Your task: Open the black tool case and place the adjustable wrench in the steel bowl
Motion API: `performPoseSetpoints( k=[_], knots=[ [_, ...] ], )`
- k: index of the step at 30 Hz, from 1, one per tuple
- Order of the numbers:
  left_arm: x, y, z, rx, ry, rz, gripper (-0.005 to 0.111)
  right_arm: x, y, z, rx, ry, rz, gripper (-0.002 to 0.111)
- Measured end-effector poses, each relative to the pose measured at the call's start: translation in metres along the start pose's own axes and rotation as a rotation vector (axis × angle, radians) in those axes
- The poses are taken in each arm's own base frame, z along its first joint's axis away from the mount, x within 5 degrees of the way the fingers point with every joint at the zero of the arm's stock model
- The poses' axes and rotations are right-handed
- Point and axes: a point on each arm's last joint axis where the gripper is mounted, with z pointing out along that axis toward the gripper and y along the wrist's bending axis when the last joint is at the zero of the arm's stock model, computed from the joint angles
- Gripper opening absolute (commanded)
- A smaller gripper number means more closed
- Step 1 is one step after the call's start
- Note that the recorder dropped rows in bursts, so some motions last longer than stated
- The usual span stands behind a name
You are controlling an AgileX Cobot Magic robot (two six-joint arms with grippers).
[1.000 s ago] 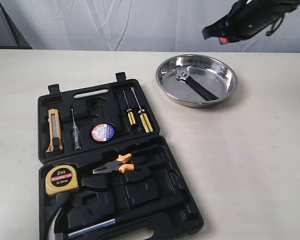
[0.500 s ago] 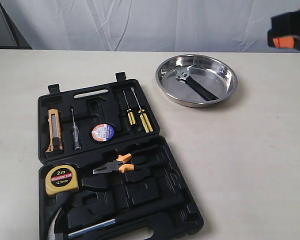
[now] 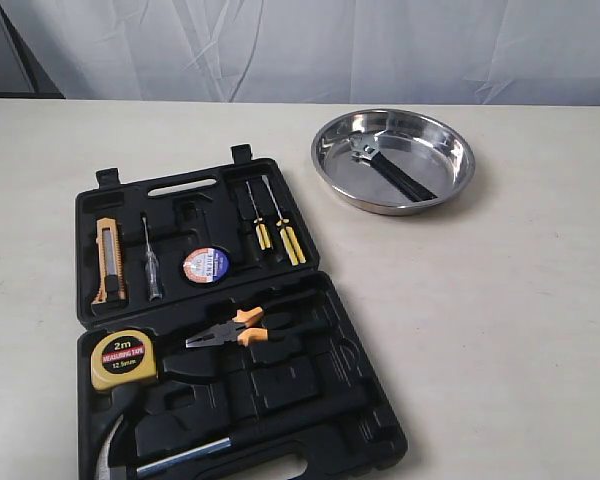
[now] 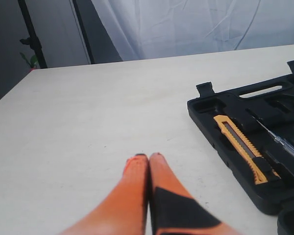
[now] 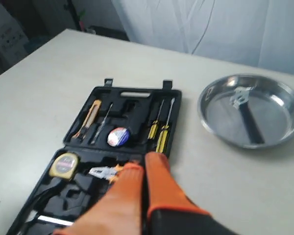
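The black tool case [image 3: 310, 390] lies open on the table, also seen in the right wrist view as the black tool case [image 5: 122, 95]. Inside the steel bowl [image 3: 450, 160] at the back right rests the adjustable wrench [image 3: 390, 168], silver head and black handle. The right wrist view shows the steel bowl [image 5: 279, 112] with the adjustable wrench [image 5: 247, 115] in it. My left gripper [image 4: 148, 155] is shut and empty above bare table, left of the case. High above the table, nearer me and to the right of the case, my right gripper [image 5: 146, 161] is shut and empty. Neither gripper shows in the exterior view.
The case holds a yellow tape measure [image 3: 122, 359], orange-handled pliers [image 3: 230, 329], two yellow screwdrivers [image 3: 278, 238], a utility knife [image 3: 109, 259], a tape roll [image 3: 205, 265] and a hammer [image 3: 115, 450]. A white curtain hangs behind the table.
My right arm, seen above the bowl a second ago, has drawn off to the upper right and left the exterior view. The wrench stays in the bowl.
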Motion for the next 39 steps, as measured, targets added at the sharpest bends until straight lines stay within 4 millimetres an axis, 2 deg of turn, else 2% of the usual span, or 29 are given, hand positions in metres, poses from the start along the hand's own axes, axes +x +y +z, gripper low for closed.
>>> performPoseSetpoints(
  k=[3,6,11,15,20,25,39],
  knots=[
    [0.000,0.000,0.000,0.000,0.000,0.000,0.000,0.010,-0.006,-0.001,0.071,-0.113,-0.071,-0.001],
    [0.000,0.000,0.000,0.000,0.000,0.000,0.000,0.031,-0.021,0.007,0.189,-0.210,-0.071,-0.001],
    [0.000,0.000,0.000,0.000,0.000,0.000,0.000,0.095,-0.050,0.026,0.393,-0.279,0.004,-0.001],
    [0.000,0.000,0.000,0.000,0.000,0.000,0.000,0.149,-0.062,0.040,0.475,-0.292,0.049,-0.001],
    [0.000,0.000,0.000,0.000,0.000,0.000,0.000,0.195,-0.072,0.053,0.537,-0.344,0.073,-0.001],
    [0.000,0.000,0.000,0.000,0.000,0.000,0.000,0.196,-0.071,0.052,0.533,-0.405,0.087,-0.001],
    [0.000,0.000,0.000,0.000,0.000,0.000,0.000,0.197,-0.072,0.052,0.534,-0.411,0.093,-0.001]
  ],
)
